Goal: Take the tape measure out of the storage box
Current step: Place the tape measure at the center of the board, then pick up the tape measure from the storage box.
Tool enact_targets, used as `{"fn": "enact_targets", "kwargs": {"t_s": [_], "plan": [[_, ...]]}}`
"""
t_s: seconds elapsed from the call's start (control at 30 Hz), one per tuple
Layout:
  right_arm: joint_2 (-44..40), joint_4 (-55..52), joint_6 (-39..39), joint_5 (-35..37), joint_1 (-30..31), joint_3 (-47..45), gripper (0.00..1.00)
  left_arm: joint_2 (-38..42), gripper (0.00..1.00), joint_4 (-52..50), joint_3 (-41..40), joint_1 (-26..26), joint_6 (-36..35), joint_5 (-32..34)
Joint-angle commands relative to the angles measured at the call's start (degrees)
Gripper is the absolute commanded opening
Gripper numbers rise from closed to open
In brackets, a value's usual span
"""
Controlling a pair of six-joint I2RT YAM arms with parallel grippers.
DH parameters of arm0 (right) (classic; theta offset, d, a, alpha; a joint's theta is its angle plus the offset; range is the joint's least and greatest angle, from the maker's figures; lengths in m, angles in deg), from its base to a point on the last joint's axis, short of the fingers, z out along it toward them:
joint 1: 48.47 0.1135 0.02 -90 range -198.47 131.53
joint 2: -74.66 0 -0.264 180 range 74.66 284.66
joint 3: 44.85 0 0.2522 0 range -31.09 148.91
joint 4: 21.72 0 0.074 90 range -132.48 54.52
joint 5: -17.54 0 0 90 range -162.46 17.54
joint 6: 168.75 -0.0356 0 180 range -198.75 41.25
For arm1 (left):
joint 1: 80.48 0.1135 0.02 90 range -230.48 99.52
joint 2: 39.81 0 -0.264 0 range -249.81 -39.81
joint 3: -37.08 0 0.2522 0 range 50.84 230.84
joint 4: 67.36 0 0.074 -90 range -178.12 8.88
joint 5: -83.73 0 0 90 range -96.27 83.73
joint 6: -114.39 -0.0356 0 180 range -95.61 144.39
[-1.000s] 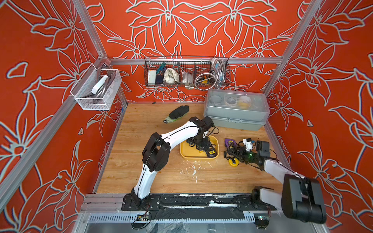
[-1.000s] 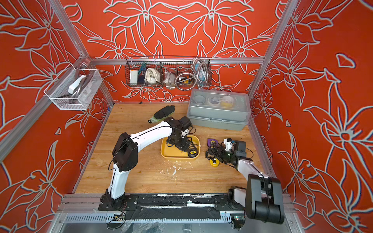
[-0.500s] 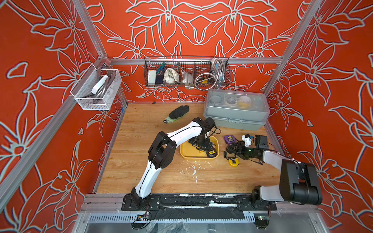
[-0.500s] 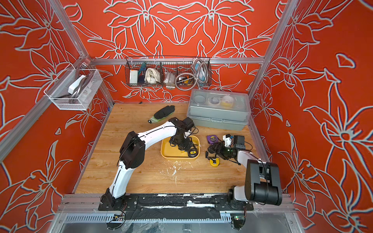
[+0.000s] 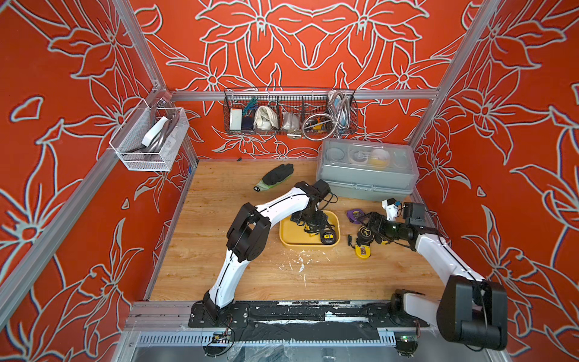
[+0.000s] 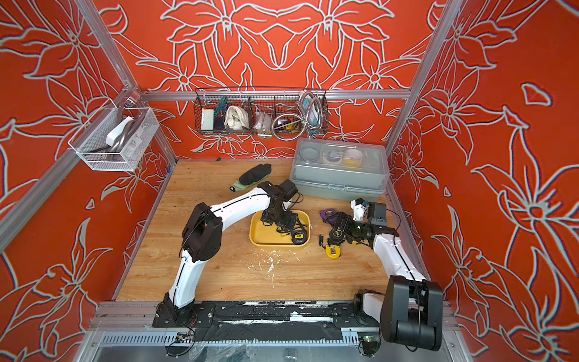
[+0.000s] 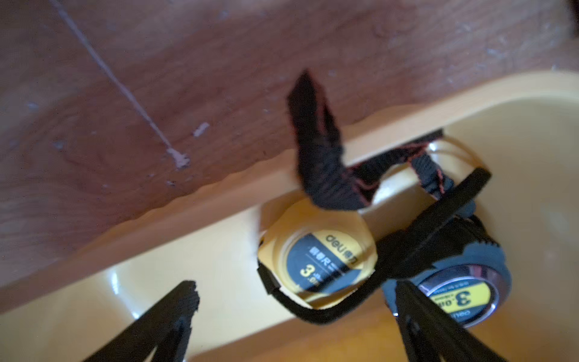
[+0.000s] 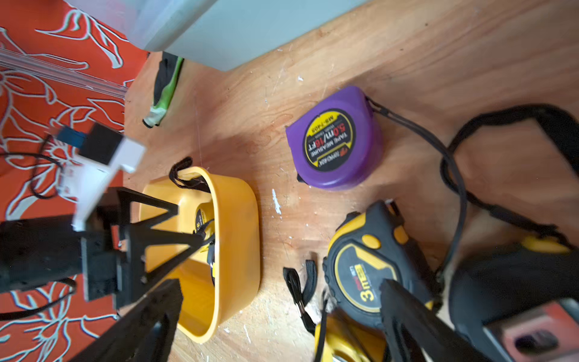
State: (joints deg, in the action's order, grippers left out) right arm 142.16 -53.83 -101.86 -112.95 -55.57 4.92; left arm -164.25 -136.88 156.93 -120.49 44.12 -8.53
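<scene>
Two tape measures [image 7: 316, 266] sit in the yellow storage box [image 5: 291, 235]; left claw [image 7: 296, 290] and right claw [image 8: 282, 286] gape wide.

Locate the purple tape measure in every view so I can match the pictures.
In a top view: purple tape measure on the wood, just right of the yellow storage box.
In a top view: same spot, beside the box.
Left wrist: not in it.
Right wrist: flat on the wood, label up, apart from the box.
Shared landmark: the storage box, seen in all four.
</scene>
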Motion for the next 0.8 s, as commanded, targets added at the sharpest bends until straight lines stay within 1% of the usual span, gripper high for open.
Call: {"fn": "enact_targets", "kwargs": {"t_s": [0.0, 0.07, 0.13, 0.33, 0.5, 0.77], "plan": [[-1.8, -4.9, 1.7, 2.1, 0.1, 1.4, 1.00, 5.0, 1.00, 1.8, -0.8, 0.6, 3.5, 2.9], [-2.8, -4.7, 1.3, 1.7, 0.1, 1.3, 1.00, 6.2, 1.00, 2.9, -1.6, 1.0, 4.7, 2.7], [-3.0, -4.4, 1.2, 1.4, 0.1, 1.2, 1.00, 5.8, 1.00, 3.1, -1.5, 1.5, 6.1, 0.8], [-2.1, -3.6, 1.7, 0.3, 0.1, 0.7, 1.00, -1.9, 1.00, -1.4, 4.6, 2.5, 8.6, -3.0], [-3.3, -3.8, 2.1, 0.1, 0.1, 0.3, 1.00, -5.8, 1.00, -2.9, 6.2, 2.6, 9.8, -5.5], [-5.1, -2.6, 1.4, 0.4, 0.1, -0.9, 1.00, -5.8, 1.00, -2.0, 2.5, 1.7, 10.6, -4.9]]}}
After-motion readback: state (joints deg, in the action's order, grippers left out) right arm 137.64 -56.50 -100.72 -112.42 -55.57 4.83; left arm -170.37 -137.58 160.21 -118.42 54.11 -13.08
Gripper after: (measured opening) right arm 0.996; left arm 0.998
